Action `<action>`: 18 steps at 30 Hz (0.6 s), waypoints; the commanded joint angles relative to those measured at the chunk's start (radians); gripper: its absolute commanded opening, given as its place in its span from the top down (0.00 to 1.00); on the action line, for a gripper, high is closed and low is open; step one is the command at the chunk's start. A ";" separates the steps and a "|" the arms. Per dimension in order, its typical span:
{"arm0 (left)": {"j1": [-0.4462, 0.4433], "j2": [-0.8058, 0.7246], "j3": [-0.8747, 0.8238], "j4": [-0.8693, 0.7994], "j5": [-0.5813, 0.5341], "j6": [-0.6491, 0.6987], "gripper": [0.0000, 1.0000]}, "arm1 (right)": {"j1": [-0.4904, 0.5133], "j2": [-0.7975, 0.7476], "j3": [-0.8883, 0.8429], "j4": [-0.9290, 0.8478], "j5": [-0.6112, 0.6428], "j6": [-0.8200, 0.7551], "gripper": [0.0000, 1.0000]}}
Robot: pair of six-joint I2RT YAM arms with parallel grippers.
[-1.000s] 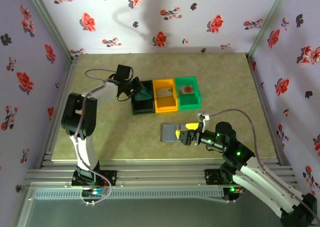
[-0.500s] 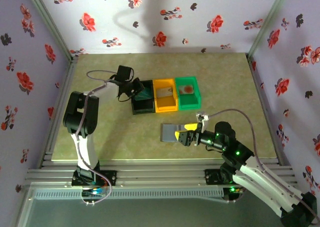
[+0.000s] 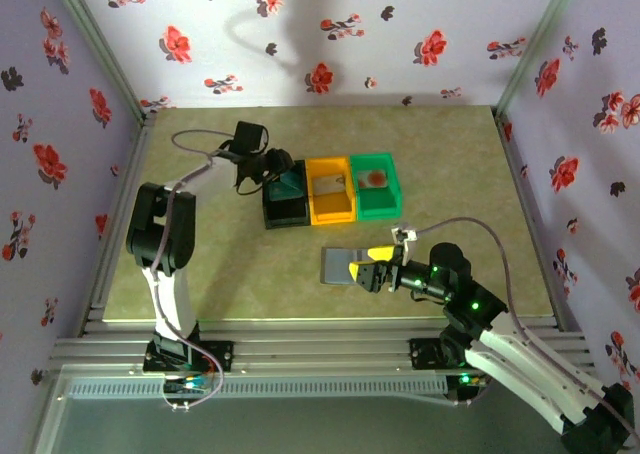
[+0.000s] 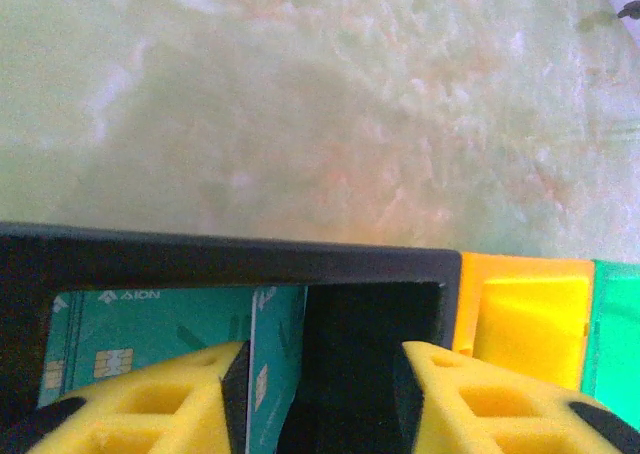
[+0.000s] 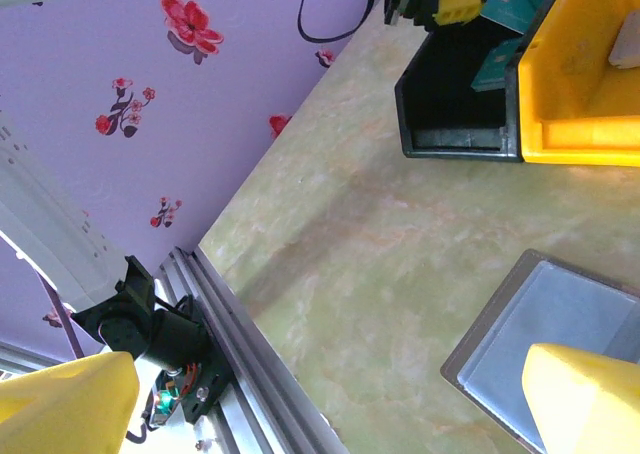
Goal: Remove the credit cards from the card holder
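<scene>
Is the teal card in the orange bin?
No, the teal card lies inside the black bin, beside the orange bin.

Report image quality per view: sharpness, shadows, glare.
Top external: sharp, evenly lit, curved shadow on the back wall. Left wrist: table soft and washed out, print on the teal card in the black bin legible. Right wrist: near yellow fingers blurred, card holder clearer.
</scene>
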 commanded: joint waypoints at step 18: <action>-0.127 -0.266 0.043 -0.250 -0.136 0.036 0.41 | -0.008 0.115 0.057 -0.213 0.293 0.024 0.04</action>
